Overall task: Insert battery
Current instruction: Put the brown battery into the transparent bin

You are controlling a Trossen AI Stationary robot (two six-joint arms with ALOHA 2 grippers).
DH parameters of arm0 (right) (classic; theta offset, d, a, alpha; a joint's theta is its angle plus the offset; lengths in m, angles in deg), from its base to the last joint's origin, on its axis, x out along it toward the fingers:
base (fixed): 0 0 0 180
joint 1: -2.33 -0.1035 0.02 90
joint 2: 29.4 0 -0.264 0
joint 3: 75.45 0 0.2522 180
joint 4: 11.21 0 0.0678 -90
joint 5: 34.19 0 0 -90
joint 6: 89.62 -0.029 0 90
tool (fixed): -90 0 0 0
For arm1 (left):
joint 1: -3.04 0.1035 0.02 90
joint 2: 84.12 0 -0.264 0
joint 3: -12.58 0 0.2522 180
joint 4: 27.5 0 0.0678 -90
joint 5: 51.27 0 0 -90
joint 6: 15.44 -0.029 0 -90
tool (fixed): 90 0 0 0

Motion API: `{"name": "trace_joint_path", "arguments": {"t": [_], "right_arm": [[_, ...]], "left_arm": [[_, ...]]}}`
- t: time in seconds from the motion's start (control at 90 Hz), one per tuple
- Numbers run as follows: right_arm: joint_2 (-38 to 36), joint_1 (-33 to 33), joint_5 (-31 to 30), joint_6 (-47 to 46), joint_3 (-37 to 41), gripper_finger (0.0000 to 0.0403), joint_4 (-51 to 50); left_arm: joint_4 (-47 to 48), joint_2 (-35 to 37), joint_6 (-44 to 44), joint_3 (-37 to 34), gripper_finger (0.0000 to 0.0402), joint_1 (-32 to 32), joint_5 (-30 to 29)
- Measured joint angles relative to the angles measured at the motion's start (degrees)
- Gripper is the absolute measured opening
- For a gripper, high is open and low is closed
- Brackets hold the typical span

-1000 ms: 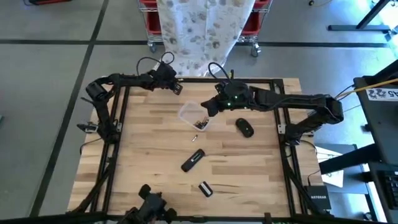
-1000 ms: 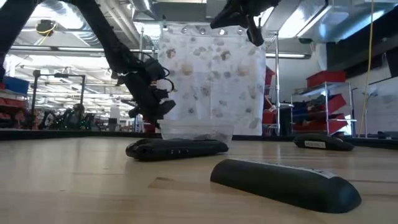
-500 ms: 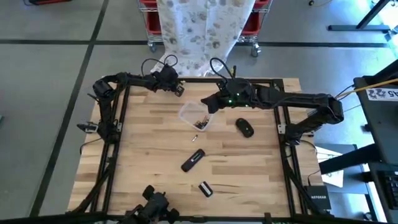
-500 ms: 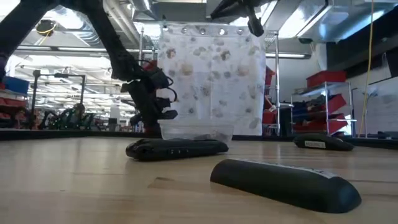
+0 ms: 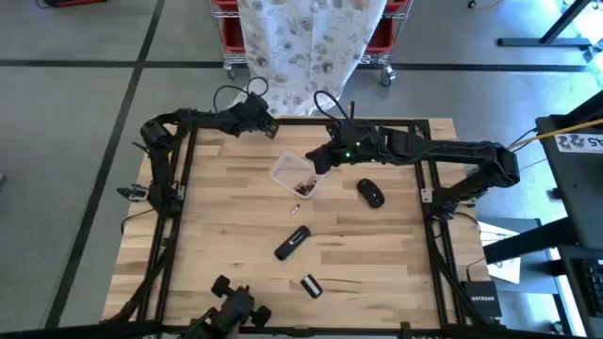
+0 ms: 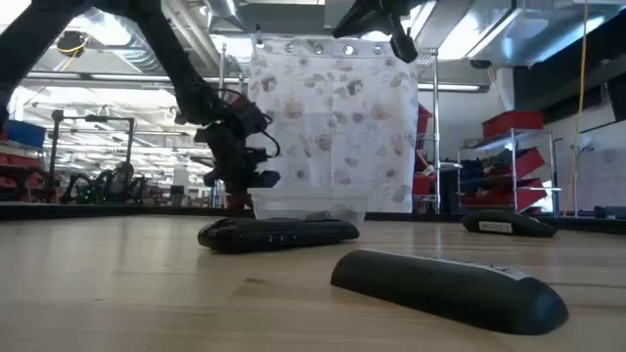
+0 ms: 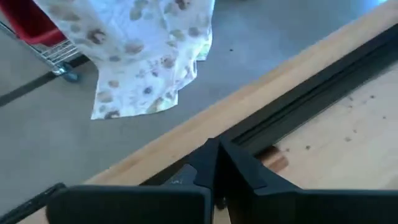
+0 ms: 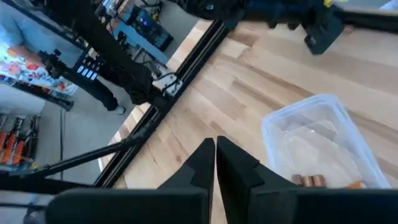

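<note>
A black remote (image 5: 292,243) lies face down near the table's middle, also seen in the low view (image 6: 279,233). Its loose battery cover (image 5: 311,285) lies nearer the front edge (image 6: 450,286). One battery (image 5: 295,209) lies on the wood between the remote and a clear container (image 5: 294,174), which holds more batteries (image 8: 310,180). My right gripper (image 5: 317,160) hovers shut above the container's right side (image 8: 214,146), holding nothing. My left gripper (image 5: 267,123) hangs shut over the table's far edge (image 7: 214,149), also holding nothing.
A black mouse (image 5: 371,193) lies right of the container. A black frame rail (image 7: 323,87) runs along the table's far edge. Behind it hangs a patterned white cloth (image 5: 306,42). Bare wood lies to the remote's left and right.
My left gripper has drifted toward the table's far edge and stays shut. My right gripper has risen slightly above the container. The remote, cover and batteries have not moved.
</note>
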Motion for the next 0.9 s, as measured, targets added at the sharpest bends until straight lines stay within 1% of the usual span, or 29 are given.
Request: {"name": "trace_joint_path", "arguments": {"t": [0.044,0.178,0.267,0.311,0.367,0.4,0.567,0.644,0.722,0.8,0.9], "right_arm": [[-0.01,0.00,0.24,-0.01,0.00,0.0001,0.06],[-0.01,0.00,0.53,0.07,0.00,0.0001,-0.14],[-0.03,0.04,0.27,0.57,0.00,0.0001,-0.16],[-0.02,0.07,0.06,0.69,0.00,0.0001,-0.18],[-0.03,0.07,-0.03,0.92,-0.02,0.0001,-0.21],[-0.03,0.07,-0.31,1.11,-0.02,0.0001,-0.20],[-0.03,0.17,-1.30,1.89,-0.02,0.0001,-0.67],[-0.03,0.39,-1.19,2.13,-0.02,0.0001,-0.67],[-0.01,0.39,-0.94,2.18,0.00,0.0001,-0.88],[-0.01,0.39,-0.90,2.18,0.00,0.0001,-0.92],[-0.01,0.39,-0.74,2.18,0.00,0.0001,-0.95]], "left_arm": [[0.91,-0.44,0.43,0.07,0.0000,-0.06,1.31],[1.48,0.20,0.64,0.10,0.0000,-1.53,1.04],[3.68,0.76,1.00,0.10,0.0000,-2.81,1.68],[6.68,0.90,0.96,-0.11,0.0000,-3.46,3.99],[7.78,0.84,0.58,-0.05,0.0000,-4.31,2.96],[7.74,0.78,0.32,-0.18,0.0000,-4.59,3.43],[9.84,1.62,-0.45,-0.19,0.0000,-6.21,1.46],[11.32,3.36,-0.55,-0.55,0.0000,-7.46,-1.72],[7.27,4.60,-1.54,-0.51,0.0000,-8.22,-5.71],[3.56,5.01,-3.15,-0.30,0.0000,-7.54,-6.24],[2.82,3.88,-6.21,-0.35,0.0000,-5.93,-7.71]]}}
